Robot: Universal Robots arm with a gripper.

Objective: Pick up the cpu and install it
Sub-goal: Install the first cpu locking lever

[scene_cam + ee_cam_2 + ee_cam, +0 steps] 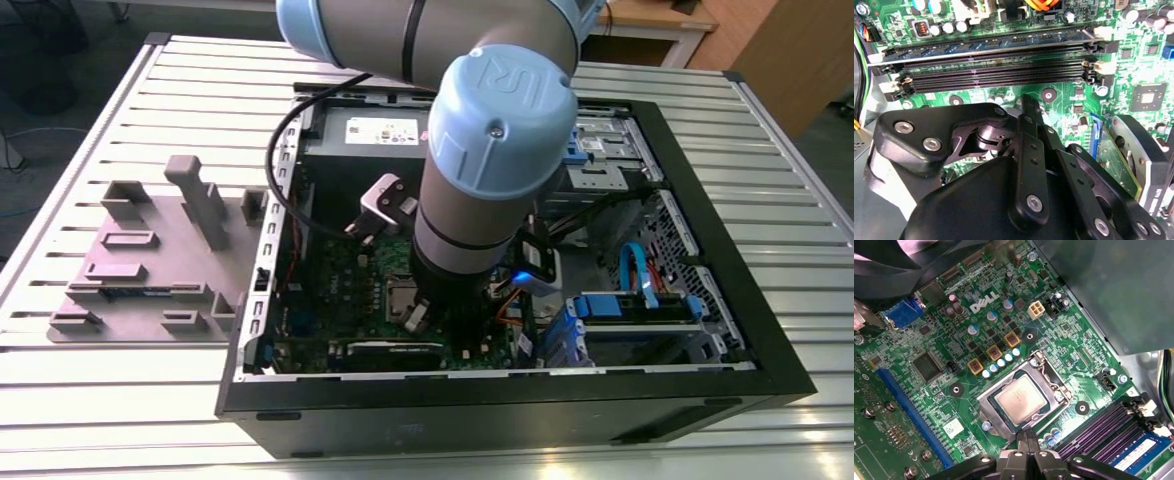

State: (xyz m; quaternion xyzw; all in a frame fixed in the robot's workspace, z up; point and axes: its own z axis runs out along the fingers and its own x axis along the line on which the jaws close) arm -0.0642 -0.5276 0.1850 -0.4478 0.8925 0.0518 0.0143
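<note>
The gripper [1026, 440] hovers with fingertips pressed together, holding nothing, just at the socket frame's [1051, 375] edge. Beyond it the cpu [1020, 396] lies flat inside the socket — apparently seated already — on the green motherboard [954, 355].

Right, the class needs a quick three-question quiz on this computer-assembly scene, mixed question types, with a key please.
1. True or false: the cpu lies inside the socket frame on the green board.
2. The hand is: A) open around the cpu; B) shut, empty, just beside the socket frame; C) gripping a cable.
3. Fill in: the grey tray sits on the exterior view's ___ of the computer case.
Key: 1 true; 2 B; 3 left.
</note>
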